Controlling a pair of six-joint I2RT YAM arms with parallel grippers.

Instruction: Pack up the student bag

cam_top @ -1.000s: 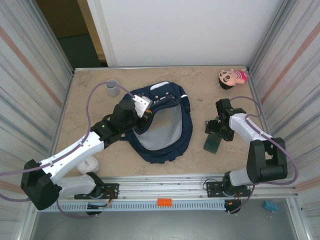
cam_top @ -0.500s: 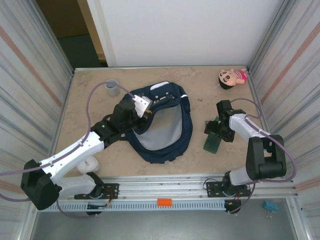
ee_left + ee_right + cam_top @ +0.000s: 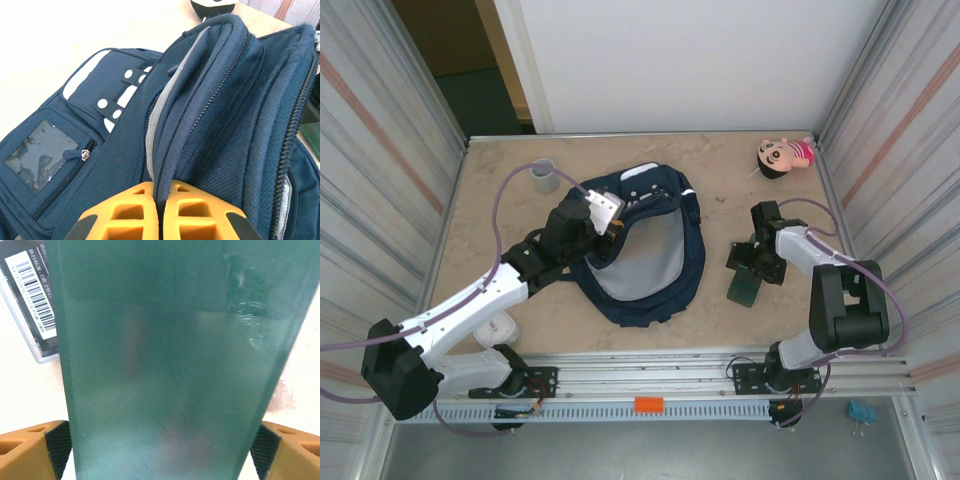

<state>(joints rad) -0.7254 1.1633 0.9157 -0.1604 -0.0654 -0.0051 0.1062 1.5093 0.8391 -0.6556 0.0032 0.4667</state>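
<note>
Top external: The student bag lies flat at the middle of the desk, mouth open, grey lining facing up. The left claw sits at the bag's left rim. The right claw stands over the far end of a dark green flat item, which lies on the desk to the right of the bag and apart from it. A doll lies at the far right corner. A grey cup stands at the far left.

Left wrist: The left claw is fully closed, its orange fingers pinching a fold of the student bag at the rim of the opening. A clear window pocket and white patches show on the bag's front.

Right wrist: The right claw stands wide. One black pad is at each long edge of the dark green flat item. It cannot be told whether the pads press on the item or merely flank it. A barcoded clear case lies on the desk, partly under the item's far left corner.
</note>
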